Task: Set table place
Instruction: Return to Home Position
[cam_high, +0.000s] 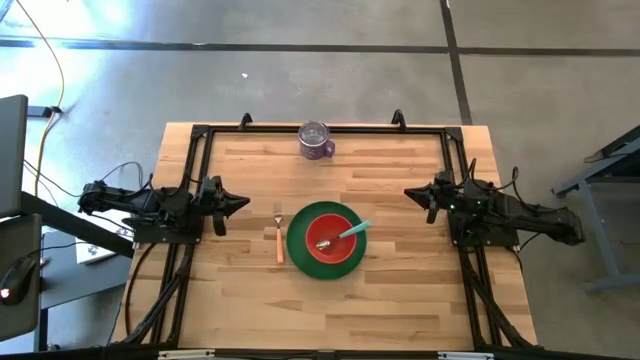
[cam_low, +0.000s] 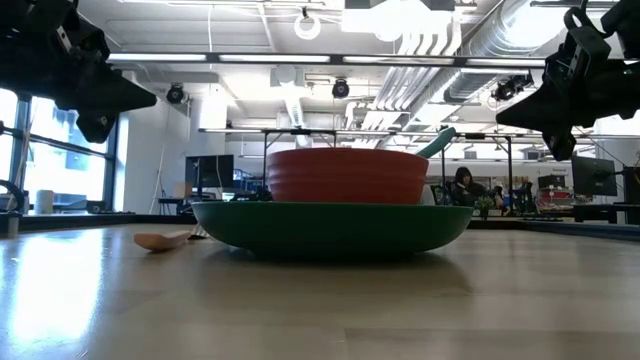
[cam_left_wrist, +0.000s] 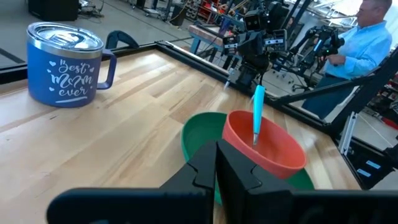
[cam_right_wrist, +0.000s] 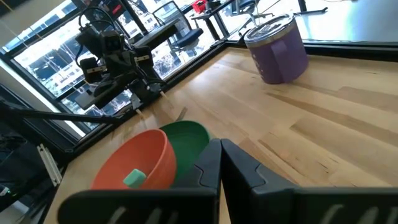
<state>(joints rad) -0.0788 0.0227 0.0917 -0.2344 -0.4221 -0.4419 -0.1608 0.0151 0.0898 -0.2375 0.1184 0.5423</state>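
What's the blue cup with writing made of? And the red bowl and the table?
The mug looks like metal: shiny silver rim, matte blue coat. The bowl is probably plastic, smooth and evenly dull, though I can't be sure. The table is light wood, with plank seams and grain showing.

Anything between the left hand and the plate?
Only the fork: it lies flat on the table beside the plate, roughly on the line from the left hand. The hand hangs above table level, so nothing blocks it at its own height.
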